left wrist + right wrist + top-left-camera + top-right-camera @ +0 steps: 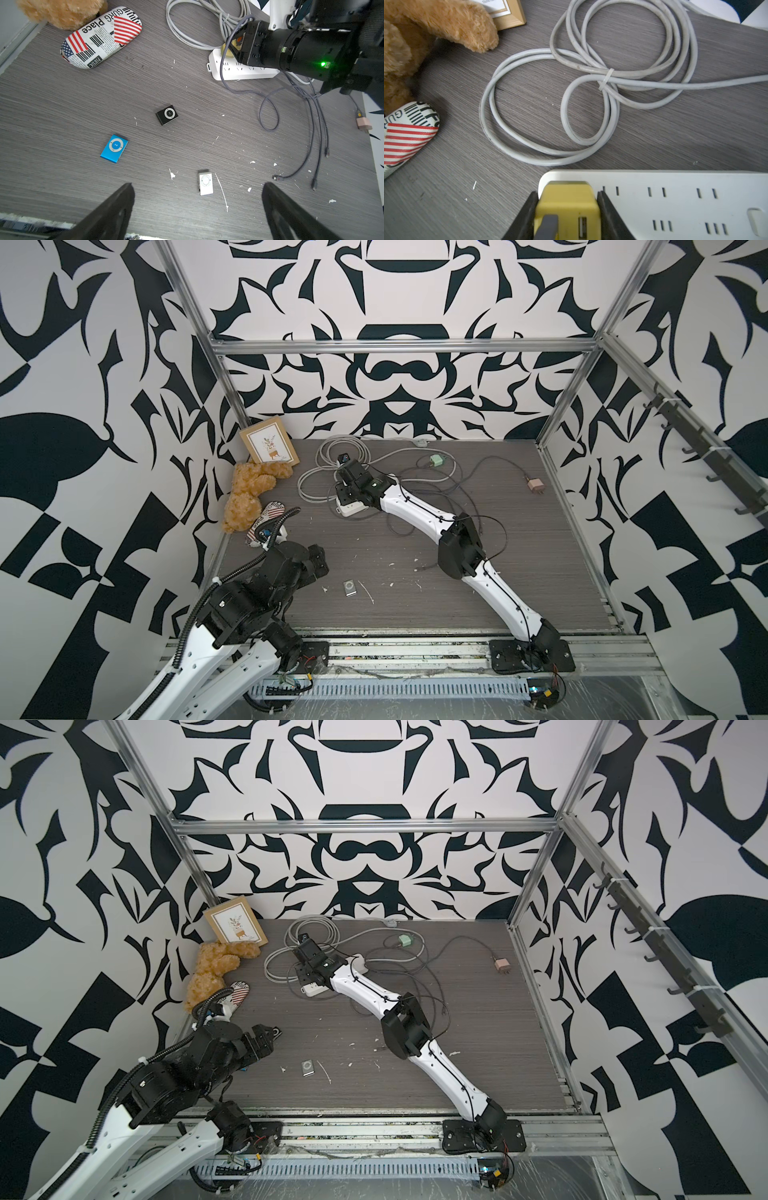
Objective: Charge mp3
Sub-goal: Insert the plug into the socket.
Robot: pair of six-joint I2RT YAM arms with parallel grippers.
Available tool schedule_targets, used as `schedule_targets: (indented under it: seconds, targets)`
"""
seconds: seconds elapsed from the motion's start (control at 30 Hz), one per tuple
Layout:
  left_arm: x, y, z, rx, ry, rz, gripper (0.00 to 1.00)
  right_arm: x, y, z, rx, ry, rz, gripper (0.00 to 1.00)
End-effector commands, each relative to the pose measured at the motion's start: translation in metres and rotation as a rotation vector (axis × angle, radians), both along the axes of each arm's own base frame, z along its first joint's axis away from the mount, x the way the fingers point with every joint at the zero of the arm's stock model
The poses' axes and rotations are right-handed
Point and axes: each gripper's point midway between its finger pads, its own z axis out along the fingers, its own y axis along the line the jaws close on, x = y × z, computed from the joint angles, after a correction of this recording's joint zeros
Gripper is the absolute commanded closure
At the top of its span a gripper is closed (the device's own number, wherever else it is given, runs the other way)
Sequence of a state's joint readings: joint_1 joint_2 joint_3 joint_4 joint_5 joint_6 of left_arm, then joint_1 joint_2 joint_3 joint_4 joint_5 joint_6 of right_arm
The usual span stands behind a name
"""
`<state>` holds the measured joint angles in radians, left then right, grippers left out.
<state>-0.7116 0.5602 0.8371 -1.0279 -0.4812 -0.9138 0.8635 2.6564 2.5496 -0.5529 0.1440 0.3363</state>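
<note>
Three mp3 players lie on the grey table in the left wrist view: a silver one (205,184), a blue one (114,148) and a black one (166,114). The top left view shows only the silver mp3 (350,588) (307,1067). My left gripper (198,184) hangs open well above the table, touching nothing. My right gripper (566,195) is shut on a yellow charger (566,209) at the end of a white power strip (675,197). A grey cable is plugged into the charger. The cable's loose ends (275,177) lie near the silver player.
A teddy bear (249,493), a flag-print case (101,37) and a picture frame (270,445) crowd the back left corner. A coiled white cord (591,93) lies behind the strip. A green adapter (437,460) and a pink adapter (536,485) sit at the back right.
</note>
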Motion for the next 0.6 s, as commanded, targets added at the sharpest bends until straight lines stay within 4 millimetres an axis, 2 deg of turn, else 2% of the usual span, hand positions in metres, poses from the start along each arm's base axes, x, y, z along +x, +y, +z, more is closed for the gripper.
schedule_targets:
  seconds: [0.0,0.13,0.3,0.53,0.57]
  targets:
    - [-0.003,0.005,-0.009,0.022,0.012,0.006,0.01,-0.012,-0.005,-0.035,-0.092,0.053,0.035,1.0]
    - [-0.005,0.007,-0.005,0.015,0.005,0.007,0.01,-0.015,-0.017,-0.051,-0.196,0.059,0.064,1.0]
    - [-0.004,0.003,0.0,0.017,0.008,-0.014,0.01,-0.032,-0.03,-0.081,-0.308,0.119,0.155,1.0]
    - [0.006,-0.022,0.01,0.04,0.039,-0.127,0.01,-0.046,-0.061,-0.124,-0.382,0.295,0.161,1.0]
    - [0.009,-0.026,0.012,0.049,0.045,-0.141,0.01,-0.04,-0.063,-0.119,-0.362,0.303,0.138,1.0]
